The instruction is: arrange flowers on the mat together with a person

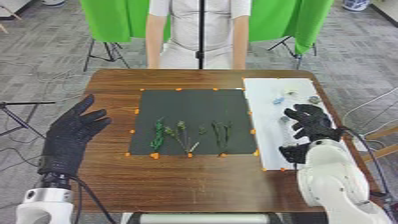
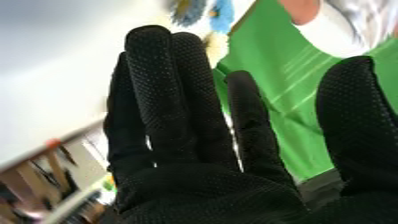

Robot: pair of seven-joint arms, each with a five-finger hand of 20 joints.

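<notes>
- Left hand (image 1: 69, 135) is hovering at left, fingers loosely open.
- Right hand (image 1: 311, 121) is hovering over the white mat (image 1: 274, 147) at right, fingers straight, thumb wide.
- Green stems (image 1: 158, 135) are lying mid-frame on the dark mat (image 1: 188, 105).
- Flowers (image 1: 290, 93) are lying beyond the right hand.

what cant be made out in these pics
Head view: whatever lies on the white sheet directly beneath the black-gloved right hand, hidden by that hand.
Head view: the kinds of green sprigs on the dark grey mat, too small.
Right wrist view: the light-blue fluffy piece's full shape, cut off by the edge.
</notes>
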